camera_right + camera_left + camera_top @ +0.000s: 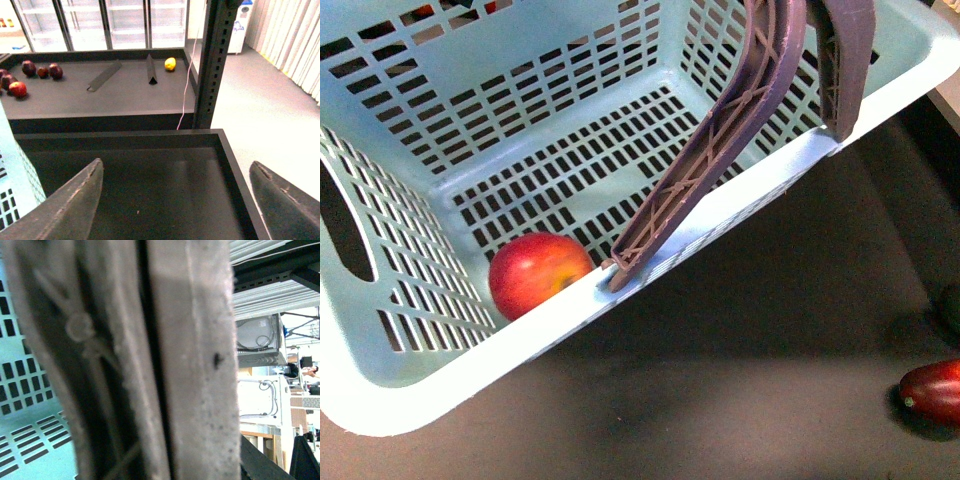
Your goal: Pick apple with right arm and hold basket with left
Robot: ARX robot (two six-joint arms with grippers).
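Nearest you, the basket (440, 370) fills the front view, tipped so that its near-left corner sits lowest. The apple (538, 272) lies inside on the slotted floor, touching the near wall in that low corner. In my judgement the tilt alone keeps it there. Just right of it, the two brown-purple left fingers rise together from the near rim toward the top right. That fits a basket hung from one side, which would explain the slant. The left wrist view is filled by those fingers, pressed face to face and blurred, with slotted turquoise wall beside them. The left fingers are closed on the basket's rim. The right fingers (65, 205) are spread wide with nothing between them, over bare dark tabletop (740, 380), with a basket corner at the edge of that view. Note the dark maroon fruit (932, 392) on the tabletop, well apart from the basket; it is not the target. Farther off, a dark shelf (125, 95) carries more red fruit and a lemon (170, 63). With the apple in the basket and the right fingers empty, the pick looks complete. The remaining risk is the apple rolling if the basket levels abruptly.
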